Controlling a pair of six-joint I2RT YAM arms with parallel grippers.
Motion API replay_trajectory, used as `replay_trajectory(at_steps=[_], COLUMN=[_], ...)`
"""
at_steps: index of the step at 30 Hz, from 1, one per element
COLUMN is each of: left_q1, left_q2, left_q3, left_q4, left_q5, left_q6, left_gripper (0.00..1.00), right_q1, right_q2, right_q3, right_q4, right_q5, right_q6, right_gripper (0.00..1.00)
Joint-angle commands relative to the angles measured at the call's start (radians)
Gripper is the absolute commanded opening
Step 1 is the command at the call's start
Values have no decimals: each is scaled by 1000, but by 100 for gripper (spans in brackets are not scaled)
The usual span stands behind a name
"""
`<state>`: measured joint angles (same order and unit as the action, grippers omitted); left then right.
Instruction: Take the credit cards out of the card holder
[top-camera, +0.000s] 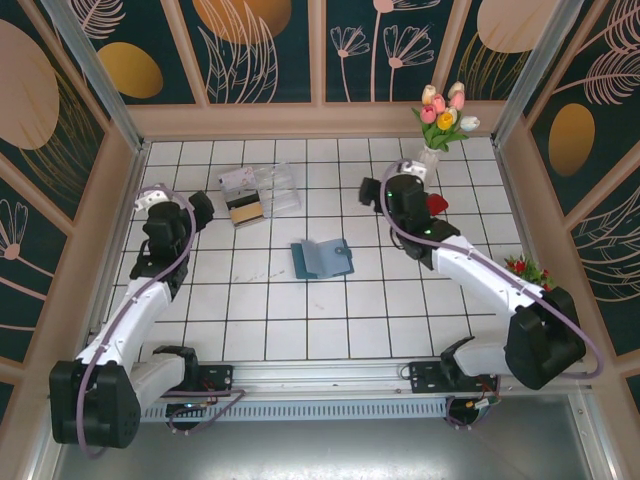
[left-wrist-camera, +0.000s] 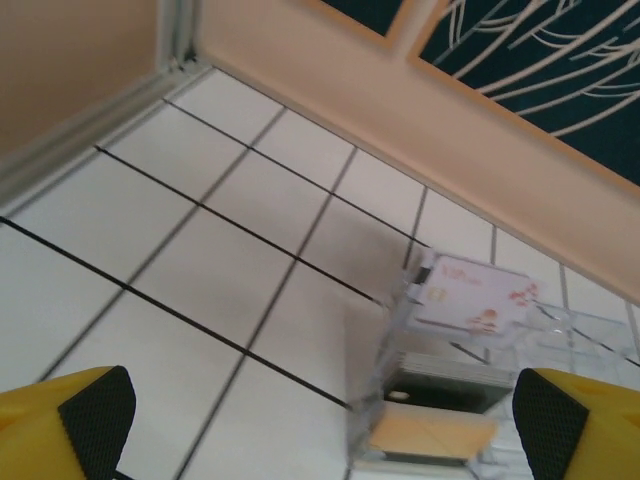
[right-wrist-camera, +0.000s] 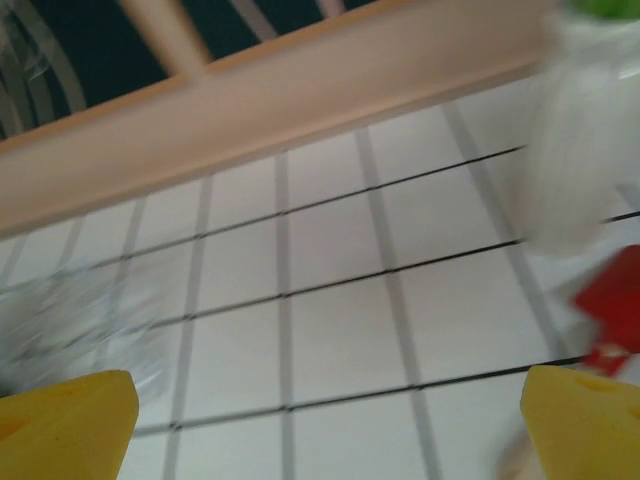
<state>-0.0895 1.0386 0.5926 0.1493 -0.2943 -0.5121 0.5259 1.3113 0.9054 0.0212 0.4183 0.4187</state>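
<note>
white tiled table (top-camera: 250, 330): teal folding card holder (top-camera: 322, 258) lies open; left gripper (left-wrist-camera: 320, 410) and right gripper (right-wrist-camera: 330, 420) gape empty.

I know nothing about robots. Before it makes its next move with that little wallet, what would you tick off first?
1. Both claws open: ok. The left claw and right claw stand wide.
2. Claws empty: ok, nothing is held in either.
3. Card holder reachable: ok, it lies open on the tiles between the two arms.
4. Cards left in its pockets: cannot tell from above.
5. Credit cards stowed: ok, a white, a dark and a tan one sit in the clear plastic box.
6. Right claw clear of the flower vase: not ok, the vase stands close beside it.
</note>
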Motion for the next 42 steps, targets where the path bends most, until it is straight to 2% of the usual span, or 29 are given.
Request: replay_trajectory(at_steps=[1,7,10,13,18,22,25,31,37,42], left_q1=[8,8,8,7,8,10,21,36,36,36], left_q2=[-4,42,74,115,228,289,294,350,414,484], left_q3=[-62,-170,-226,-284,-349,-357,-369,-423,-438,-414], left_q4=[208,394,489,603,816,915,978,1141,1225,1244], left_q5=[-158,-311,-337,-324,-242,-153,-80,56,76,43], left_q6=[111,216,276,321,395,434,440,449,455,445], left_gripper=[98,99,98,99,98,99,99,98,99,98], right_q1=[-70,-228,-271,-325,-373,-402,-438,-525,-538,-542], right_q2=[-31,-102,-141,-141,-85,-18,22,90,173,224], right_q3=[-76,-253,-374,-444,-549,-602,-668,-707,-707,-699], right_q4=[120,313,463,530,729,890,1057,1176,1249,1270], right_q5=[160,135,142,82,45,-13,-105,-267,-362,-386], right_q6=[-122,-212,-288,-291,-348,-404,-438,-385,-403,-409], right_gripper=[99,99,99,99,99,99,99,99,99,99])
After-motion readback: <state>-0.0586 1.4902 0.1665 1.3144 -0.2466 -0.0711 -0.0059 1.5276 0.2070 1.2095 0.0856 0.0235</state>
